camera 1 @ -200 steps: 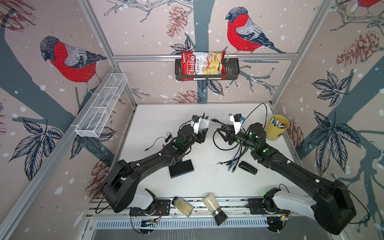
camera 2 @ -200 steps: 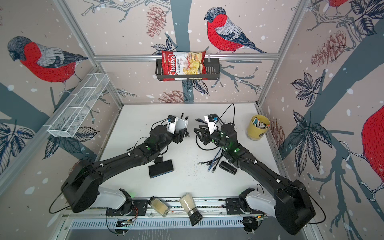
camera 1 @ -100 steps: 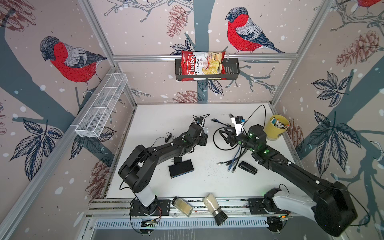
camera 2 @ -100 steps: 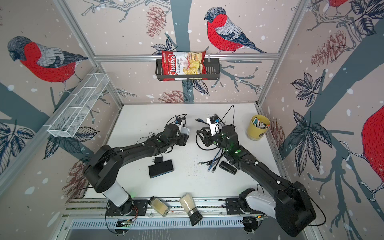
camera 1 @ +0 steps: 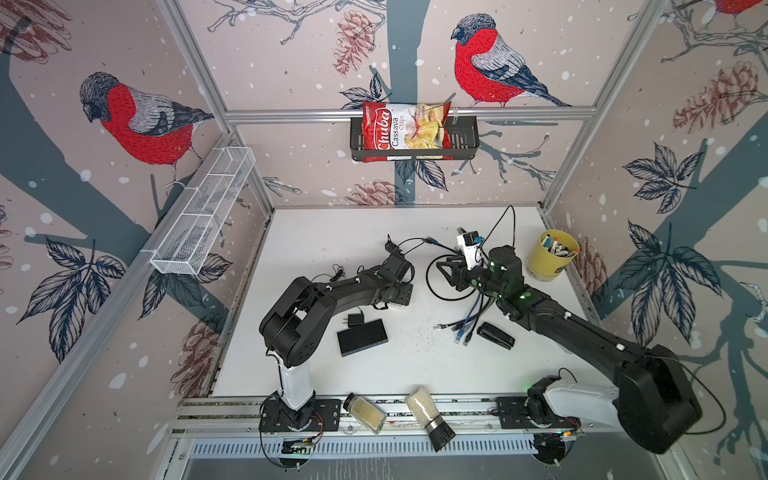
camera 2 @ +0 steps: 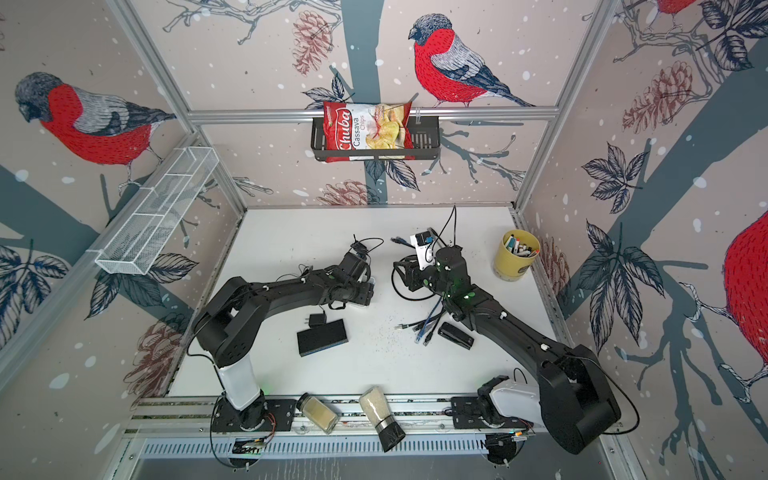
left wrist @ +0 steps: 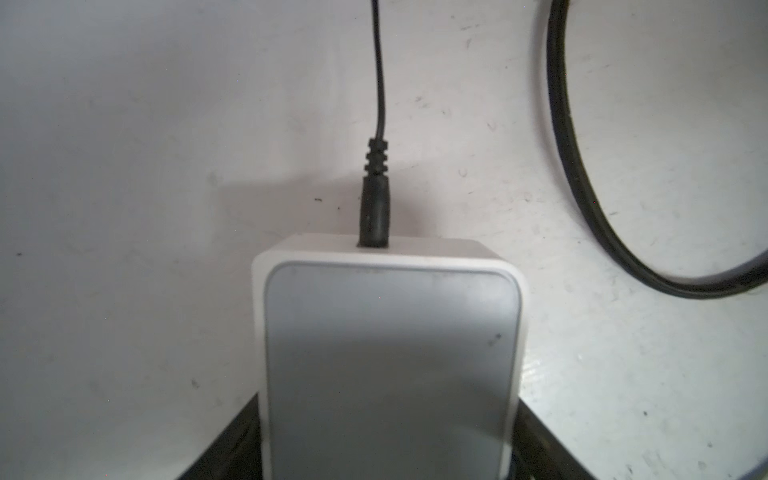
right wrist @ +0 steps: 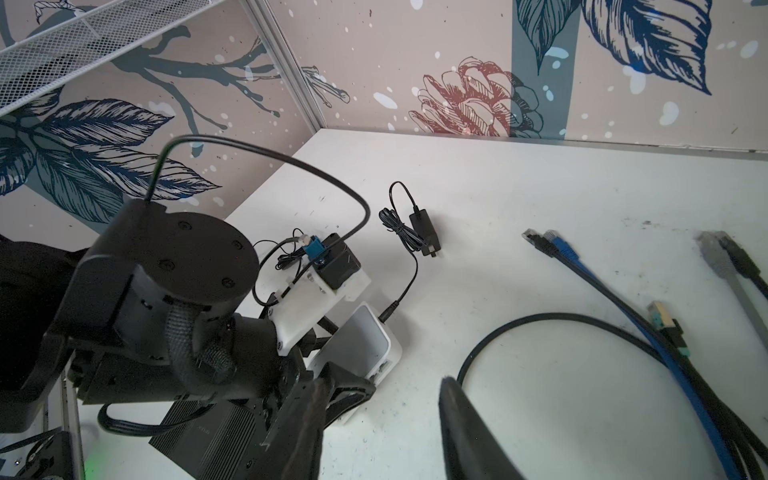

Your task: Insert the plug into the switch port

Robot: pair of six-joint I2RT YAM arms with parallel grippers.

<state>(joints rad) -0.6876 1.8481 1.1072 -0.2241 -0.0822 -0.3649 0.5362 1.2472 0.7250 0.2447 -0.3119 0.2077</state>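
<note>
- Your left gripper [left wrist: 386,419] has its jaws closed against the two long sides of the white switch [left wrist: 390,353]. The switch lies flat at about the middle of the table [camera 1: 332,232].
- The plug [left wrist: 375,212] stands in the port on the short edge of the switch, the one away from the wrist. I judge that it is in, but I cannot tell how deep.
- Your right gripper [right wrist: 382,419] is spread and empty. It hangs near the switch, on the side toward the right edge of the table, close to the black cable loop [right wrist: 548,316].
- To finish the step well, keep the switch pressed flat and do not let it turn.
- If you push more, take the smooth body of the plug, not its ribbed collar or the thin cable [left wrist: 379,83]. Push straight along the port.
- When you release, open the left jaws fully before you lift. I expect the light switch would otherwise be dragged, and the cable could pull the plug out.
- Only the left wrist view shows from close where the plug meets the port. It does not show the right gripper.
- Only the right wrist view shows what looks like another socket [right wrist: 384,368] on the adjoining side. It also shows the thin cable running to the adapter [right wrist: 424,232], which lies toward the back edge.
- In both top views the left arm covers nearly all of the switch. They give the layout, with the network cables [camera 1: 467,326] lying toward the right edge.
</note>
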